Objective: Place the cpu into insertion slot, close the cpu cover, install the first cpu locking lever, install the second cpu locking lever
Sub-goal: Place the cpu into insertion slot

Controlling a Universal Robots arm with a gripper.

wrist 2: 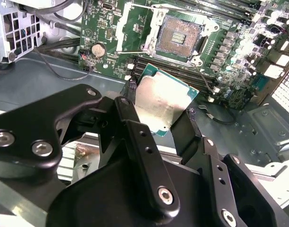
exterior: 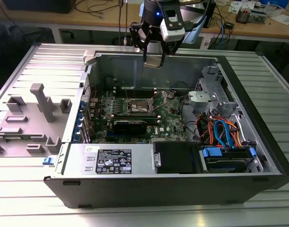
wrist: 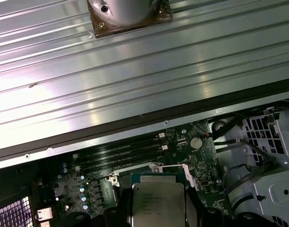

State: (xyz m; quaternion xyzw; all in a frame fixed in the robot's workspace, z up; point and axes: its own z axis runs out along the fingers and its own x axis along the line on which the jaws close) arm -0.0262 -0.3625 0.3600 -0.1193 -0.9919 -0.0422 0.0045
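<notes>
Gripper: the gripper (wrist 2: 158, 113) has its black fingers (wrist 2: 130, 118) closed on two opposite edges of the chip, pinching it; in the exterior view the gripper (exterior: 154, 59) hangs above the far wall of the open computer case (exterior: 111, 163).
Cpu: the cpu (wrist 2: 163, 99) is held tilted in the air, dull metal top facing the camera, clear of the board; in the first wrist view the cpu (wrist: 157, 203) is between the finger ends.
Memory slots: the memory slots (wrist 2: 175, 71) are long and black, just past the chip.
Insertion slot: the insertion slot (wrist 2: 180, 35) is uncovered, its contacts bare, on the green circuit board (wrist 2: 99, 23).
Cpu cover: the cpu cover (wrist 2: 155, 26) appears swung up beside the socket.
Table: the ribbed metal table (exterior: 36, 208) is under the case.
</notes>
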